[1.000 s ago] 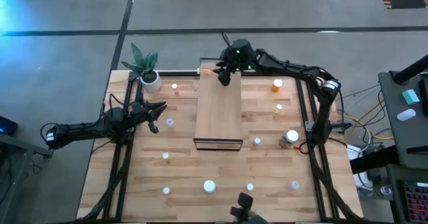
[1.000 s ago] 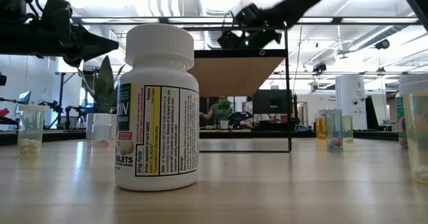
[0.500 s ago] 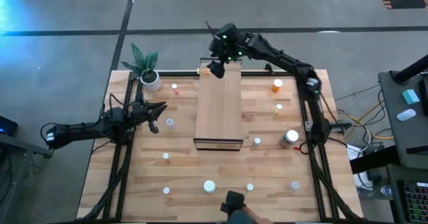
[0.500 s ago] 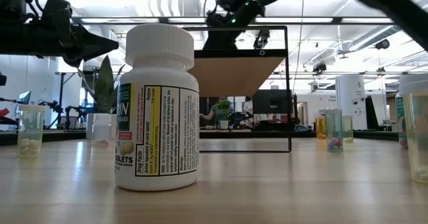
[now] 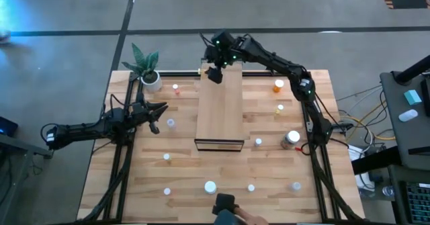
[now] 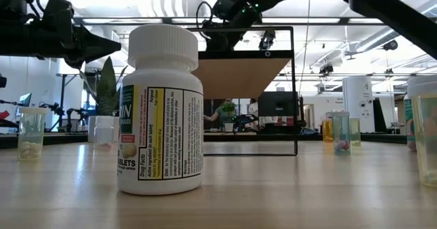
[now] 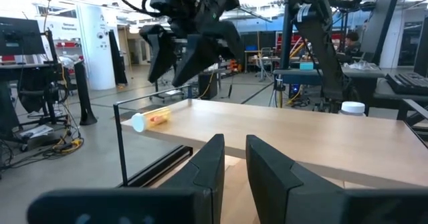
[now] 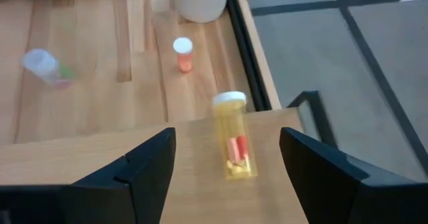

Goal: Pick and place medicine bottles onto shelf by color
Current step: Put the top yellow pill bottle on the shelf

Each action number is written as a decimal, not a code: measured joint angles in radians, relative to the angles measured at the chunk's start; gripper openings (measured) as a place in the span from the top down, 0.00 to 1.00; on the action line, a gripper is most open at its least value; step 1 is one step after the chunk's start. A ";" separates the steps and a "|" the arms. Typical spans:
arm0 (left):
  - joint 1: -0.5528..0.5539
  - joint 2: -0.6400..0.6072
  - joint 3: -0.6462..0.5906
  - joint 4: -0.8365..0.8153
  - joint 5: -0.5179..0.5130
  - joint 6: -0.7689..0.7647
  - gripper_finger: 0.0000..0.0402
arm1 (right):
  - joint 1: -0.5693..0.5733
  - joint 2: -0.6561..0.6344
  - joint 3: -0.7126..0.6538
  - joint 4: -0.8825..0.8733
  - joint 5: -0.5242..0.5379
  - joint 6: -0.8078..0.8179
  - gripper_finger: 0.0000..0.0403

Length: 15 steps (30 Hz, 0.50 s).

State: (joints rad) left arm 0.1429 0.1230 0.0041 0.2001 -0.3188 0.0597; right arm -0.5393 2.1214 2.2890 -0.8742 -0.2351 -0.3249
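A yellow medicine bottle (image 8: pixel 234 147) with a white cap lies on its side on the shelf (image 5: pixel 218 111), at its far left corner (image 7: pixel 152 119). My right gripper (image 5: pixel 214 75) hangs open above that corner, clear of the bottle, its fingers to either side of it in the right wrist view. My left gripper (image 5: pixel 158 117) waits level at the table's left side, its fingers (image 7: pixel 214 160) nearly together with nothing between them. Other medicine bottles stand about the table, among them an orange one (image 5: pixel 279 85) and a wide jar (image 5: pixel 291 138).
A potted plant (image 5: pixel 146 67) stands at the far left corner. A small orange bottle (image 8: pixel 183 54) and a clear one (image 8: pixel 43 65) stand left of the shelf. A big white bottle (image 6: pixel 160 109) stands near the front edge. A person's hand with a dark thing (image 5: pixel 228 208) shows there.
My right gripper has risen from the shelf's far end and drifted toward the table's far left corner, tipping as it went. The yellow bottle stays lying on the shelf top.
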 joint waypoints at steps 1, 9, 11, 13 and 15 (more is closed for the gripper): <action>0.000 0.000 0.000 0.000 0.000 0.000 0.89 | 0.001 0.008 0.000 -0.002 0.000 -0.001 0.37; 0.000 0.000 0.000 0.000 0.000 0.000 0.89 | 0.001 0.054 -0.004 -0.002 0.055 -0.033 0.41; 0.000 0.001 0.000 0.000 0.000 0.000 0.89 | 0.000 0.055 -0.004 -0.003 0.059 -0.034 0.42; 0.000 0.001 0.000 0.000 0.000 0.000 0.89 | 0.000 0.057 -0.004 -0.003 0.061 -0.034 0.45; 0.000 0.001 0.000 0.000 0.000 0.000 0.89 | 0.000 0.057 -0.005 -0.004 0.058 -0.035 0.48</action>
State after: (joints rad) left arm 0.1425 0.1238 0.0044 0.2001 -0.3187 0.0593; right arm -0.5392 2.1788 2.2838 -0.8779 -0.1770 -0.3595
